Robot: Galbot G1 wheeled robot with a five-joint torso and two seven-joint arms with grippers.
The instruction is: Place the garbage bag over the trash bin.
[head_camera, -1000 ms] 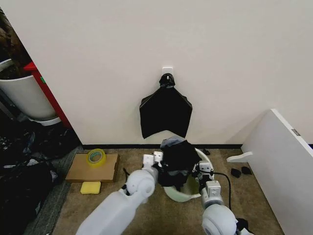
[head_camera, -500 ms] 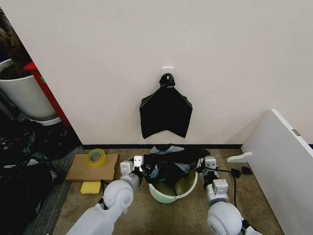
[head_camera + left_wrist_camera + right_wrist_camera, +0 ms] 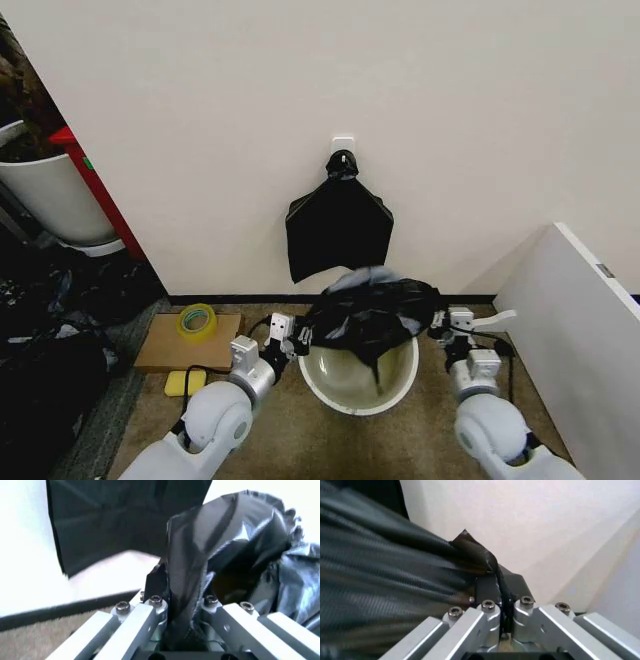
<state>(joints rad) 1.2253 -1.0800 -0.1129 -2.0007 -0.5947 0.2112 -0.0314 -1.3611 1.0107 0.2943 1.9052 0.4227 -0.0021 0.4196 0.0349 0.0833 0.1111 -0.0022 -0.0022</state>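
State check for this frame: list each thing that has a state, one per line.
garbage bag: stretched between both grippers above the bin, not yet over the rim
trash bin: upright, open, unlined
left gripper: shut on the bag's edge
right gripper: shut on the bag's opposite edge
black bundle: hanging on the wall hook

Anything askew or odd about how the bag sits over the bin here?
Yes. The garbage bag is bunched over the far side of the trash bin, stretched between the left gripper and right gripper. The near rim is bare, and a loose flap hangs into the opening.
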